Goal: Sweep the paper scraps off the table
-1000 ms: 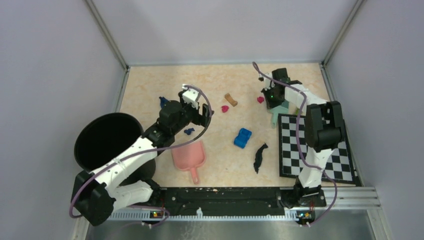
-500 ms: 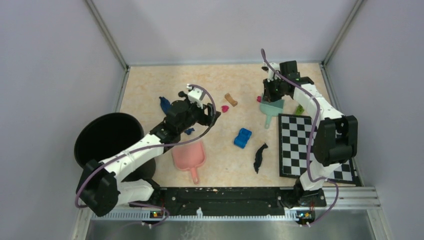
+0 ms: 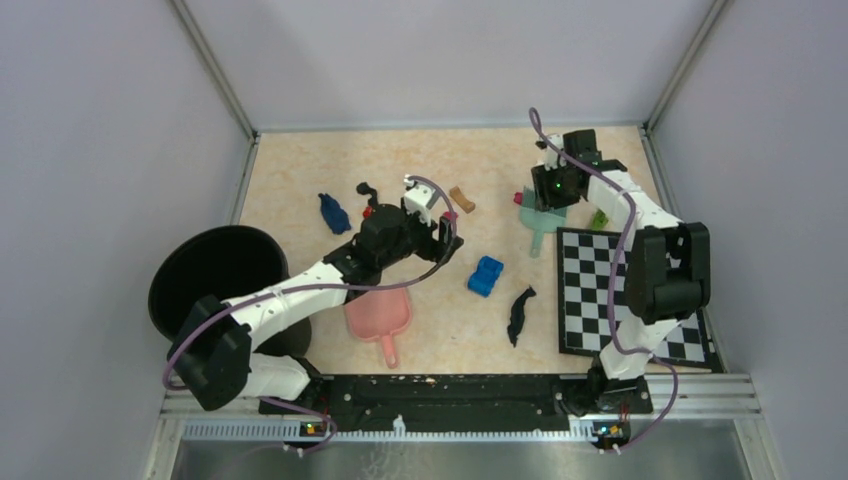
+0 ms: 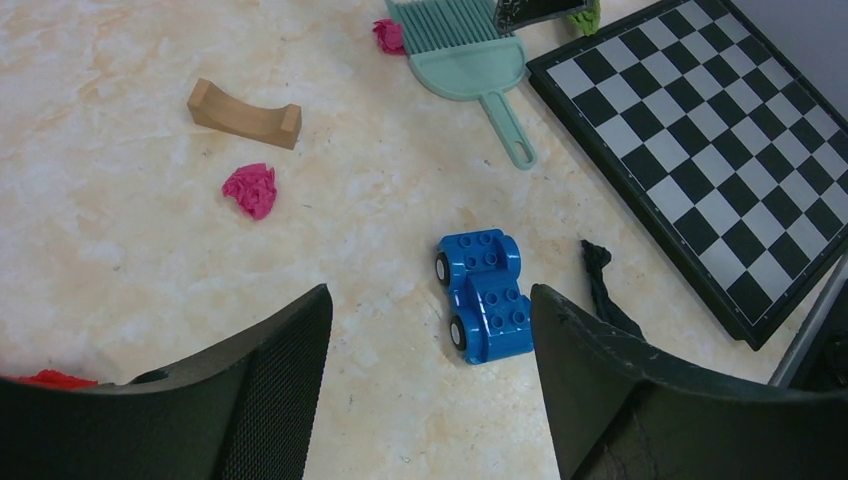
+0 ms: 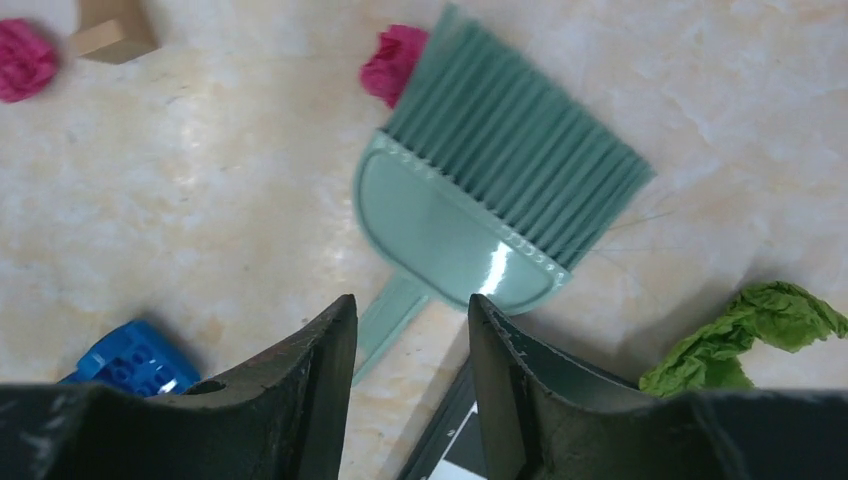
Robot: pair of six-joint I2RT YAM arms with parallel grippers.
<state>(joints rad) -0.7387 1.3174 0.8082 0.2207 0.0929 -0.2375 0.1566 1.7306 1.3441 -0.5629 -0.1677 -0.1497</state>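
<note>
From above: swung rightward since a second ago, left hand spread and holding nothing over the middle of the surface. Laid flat beside the chequered board, green brush, released by the right hand. Open room between pink dustpan and blue toy.

Left wrist: toy framed between spread fingers; magenta scrap well clear; black scrap near the board's edge.

Right wrist: fingers parted over the brush handle, gripping nothing; red scrap touching the bristles.

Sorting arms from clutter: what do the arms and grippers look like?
White links, black joints and a looping lilac cable on the left arm and right arm. Broad black fingers on the left gripper and right gripper, the left's mesh-textured inside.
</note>
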